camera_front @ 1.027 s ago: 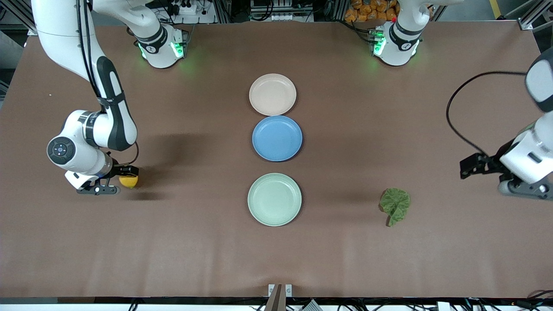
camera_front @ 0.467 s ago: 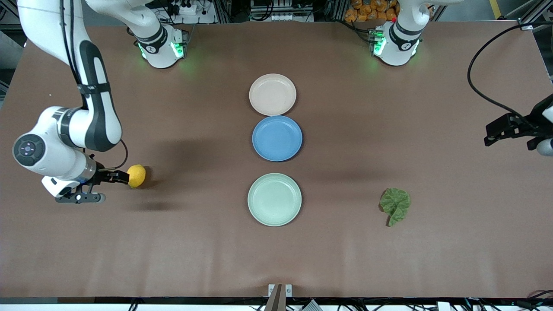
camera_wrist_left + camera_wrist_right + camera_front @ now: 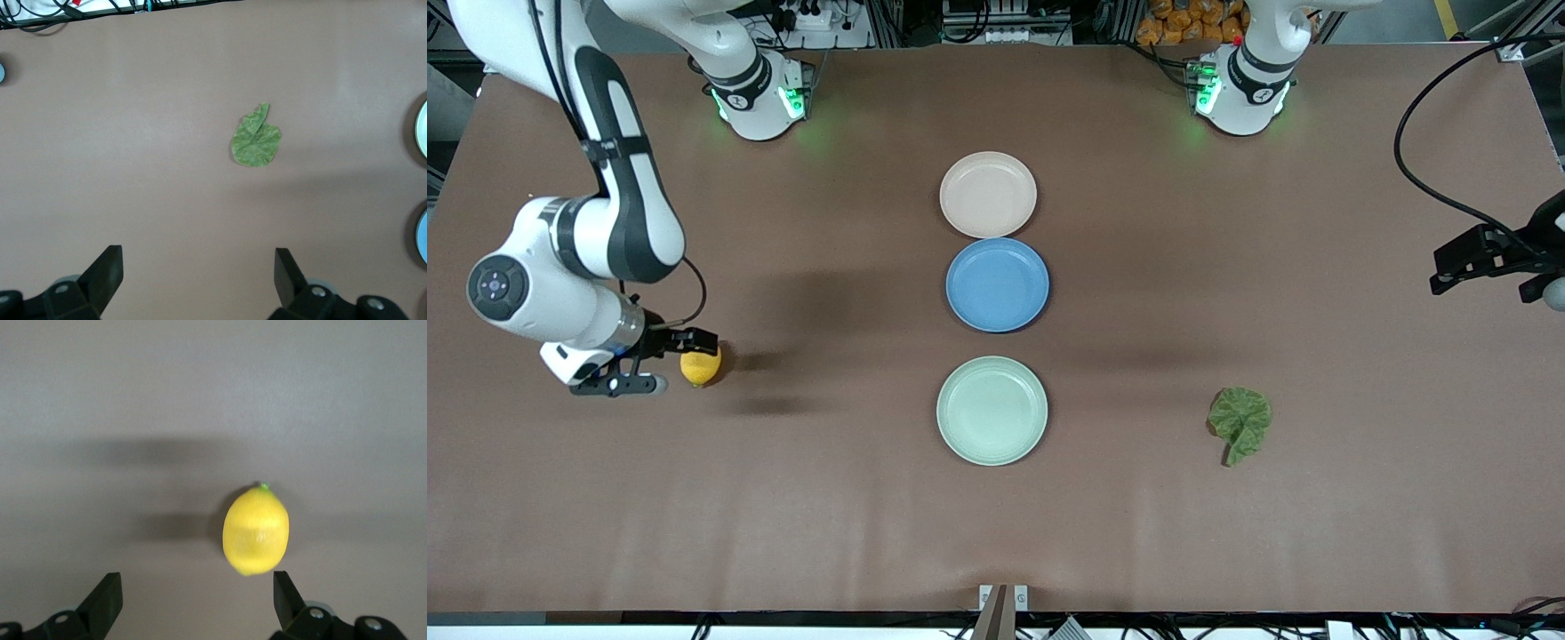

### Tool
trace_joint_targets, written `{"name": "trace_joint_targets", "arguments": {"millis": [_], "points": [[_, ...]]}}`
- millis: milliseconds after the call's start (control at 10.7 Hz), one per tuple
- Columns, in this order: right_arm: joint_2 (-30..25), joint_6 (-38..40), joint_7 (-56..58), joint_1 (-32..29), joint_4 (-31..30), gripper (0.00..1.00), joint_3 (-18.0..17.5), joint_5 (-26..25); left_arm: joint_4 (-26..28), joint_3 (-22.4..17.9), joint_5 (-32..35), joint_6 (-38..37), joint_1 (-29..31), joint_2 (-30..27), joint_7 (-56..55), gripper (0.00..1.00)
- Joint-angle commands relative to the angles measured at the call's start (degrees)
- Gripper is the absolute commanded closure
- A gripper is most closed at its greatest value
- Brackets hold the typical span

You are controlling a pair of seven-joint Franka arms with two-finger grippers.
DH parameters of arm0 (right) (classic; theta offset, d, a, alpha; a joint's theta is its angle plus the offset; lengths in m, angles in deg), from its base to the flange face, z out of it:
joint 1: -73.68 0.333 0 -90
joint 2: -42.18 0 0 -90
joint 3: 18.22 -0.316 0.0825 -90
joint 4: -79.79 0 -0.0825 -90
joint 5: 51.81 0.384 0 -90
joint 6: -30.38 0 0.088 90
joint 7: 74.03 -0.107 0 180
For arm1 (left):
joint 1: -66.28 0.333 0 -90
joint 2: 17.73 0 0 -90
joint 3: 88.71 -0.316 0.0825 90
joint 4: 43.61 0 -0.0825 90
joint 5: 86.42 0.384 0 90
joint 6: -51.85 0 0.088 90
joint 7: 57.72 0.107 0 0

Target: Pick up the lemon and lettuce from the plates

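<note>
The lemon (image 3: 701, 366) lies on the bare table toward the right arm's end, on no plate. My right gripper (image 3: 669, 362) is well above it, open and empty. In the right wrist view the lemon (image 3: 256, 530) sits just ahead of the open gripper (image 3: 197, 595), close to one fingertip. The lettuce (image 3: 1240, 421) lies flat on the table toward the left arm's end, also on no plate. My left gripper (image 3: 199, 270) is open and empty, high over the table's end, well away from the lettuce (image 3: 256, 139). The beige-pink plate (image 3: 988, 194) and the mint plate (image 3: 991, 410) are empty.
An empty bright blue plate (image 3: 998, 284) sits between the two task plates in a row at the table's middle. The rims of the mint plate (image 3: 421, 130) and blue plate (image 3: 421, 237) show in the left wrist view. A black cable (image 3: 1414, 169) loops from the left arm.
The right gripper let go of the lemon, drew back toward the table's end, then came back toward it. The left arm rose and swung away from the lettuce.
</note>
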Motion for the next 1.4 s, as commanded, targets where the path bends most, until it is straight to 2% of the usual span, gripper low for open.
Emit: {"name": "trace_joint_targets", "arguments": {"millis": [0, 93, 280, 560, 933, 1307], "points": [[-11.97, -10.42, -5.43, -10.95, -15.90, 0.00, -12.86, -6.62, 0.67, -0.34, -0.74, -0.94, -0.10, -1.94, -0.25, 0.00], [-13.22, -10.64, -5.44, -12.38, -16.82, 0.00, -14.12, -6.63, 0.67, -0.34, -0.65, -1.03, -0.18, -2.03, -0.25, 0.00], [-14.46, -8.63, -5.53, -12.39, -15.87, 0.00, -14.22, -6.63, 0.67, -0.43, -0.47, -1.29, -0.10, -2.03, -0.25, 0.00], [-14.91, 4.87, -6.14, -12.65, -6.67, 0.00, -14.22, -6.37, 0.67, -0.25, -0.39, -2.79, -0.18, -2.03, -0.16, 0.00], [-14.12, 14.39, -6.49, -13.36, 4.15, 0.00, -13.96, -6.11, 0.67, 0.19, -0.38, -3.14, -0.18, -2.03, -0.16, 0.00], [-14.20, 18.61, -5.80, -13.71, 10.05, 0.00, -13.78, -6.54, 0.67, 0.45, -0.65, -3.14, -0.36, -1.94, -0.16, 0.00]]}}
